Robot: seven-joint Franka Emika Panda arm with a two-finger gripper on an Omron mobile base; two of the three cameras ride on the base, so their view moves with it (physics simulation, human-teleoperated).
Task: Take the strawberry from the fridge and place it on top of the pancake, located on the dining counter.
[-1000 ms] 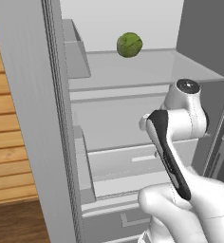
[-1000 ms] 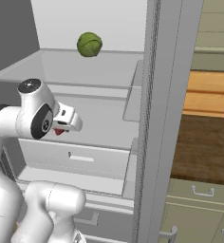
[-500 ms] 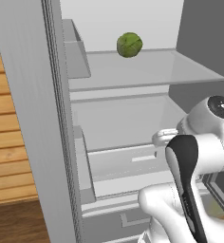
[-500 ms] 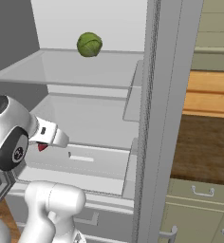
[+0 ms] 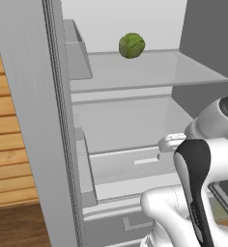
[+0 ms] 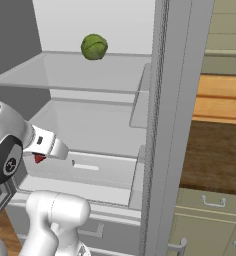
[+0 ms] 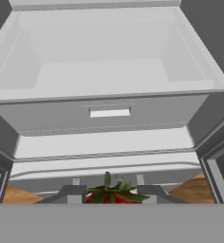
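fridge [image 5: 34,120]: I see smooth, matt light-grey panels, like painted metal or plastic.
shelf [image 5: 149,72]: it looks to me like pale, semi-clear glass or plastic, faintly glossy.
drawer [image 7: 109,71]: I read smooth white plastic, matt.
strawberry [image 7: 112,195]: glossy red skin with leafy green top (partly hidden from me).
green leafy ball [image 5: 132,46]: dull, veined surface.
wood panelling [image 5: 9,159]: I see warm planks, satin.

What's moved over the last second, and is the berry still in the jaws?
The arm has drawn back out of the fridge, pulling the gripper away from the closed drawer towards the base. It stays shut on the strawberry, whose red also shows under the hand in the right base view. The green leafy ball sits unmoved on the upper shelf, and the drawer is still closed.
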